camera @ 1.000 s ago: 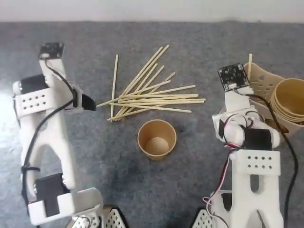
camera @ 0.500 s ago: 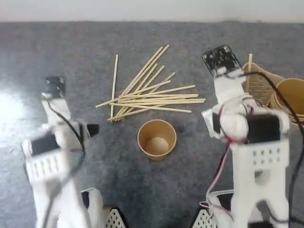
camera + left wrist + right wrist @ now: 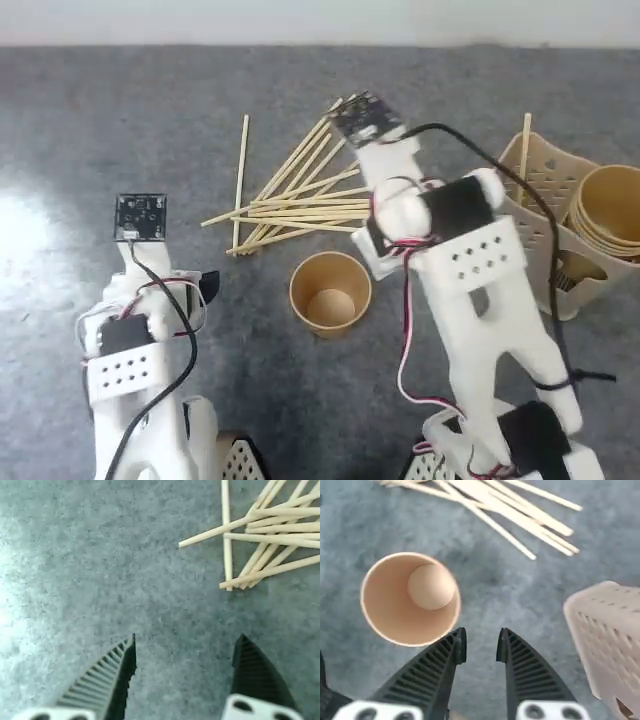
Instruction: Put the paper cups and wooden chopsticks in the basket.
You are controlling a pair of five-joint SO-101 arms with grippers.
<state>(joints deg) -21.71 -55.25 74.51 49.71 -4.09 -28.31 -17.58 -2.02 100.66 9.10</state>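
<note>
The left claw hangs low with its jaws spread wide, holding nothing; bare grey felt-like mat lies between them. Ahead of it, off to the side facing the other arm, lie the near ends of the wooden chopsticks, a loose fan of sticks flat on the mat and well clear of the claw's tips. From above, the left arm stands apart from the pile.

The paper cup stands upright, mouth up, on the near side of the pile. Its rim sits just beside one finger of the right claw; I cannot tell whether they touch. That claw's jaws are only narrowly parted, with nothing between them. The cup is outside them, and the chopsticks lie beyond its tips.

From overhead, the right arm hides the pile's far ends.

On the claw's other side, near but apart, stands the pale perforated basket. Seen from above, the basket holds stacked paper cups and a single chopstick standing upright.

A pale wall borders the mat's far edge.
</note>
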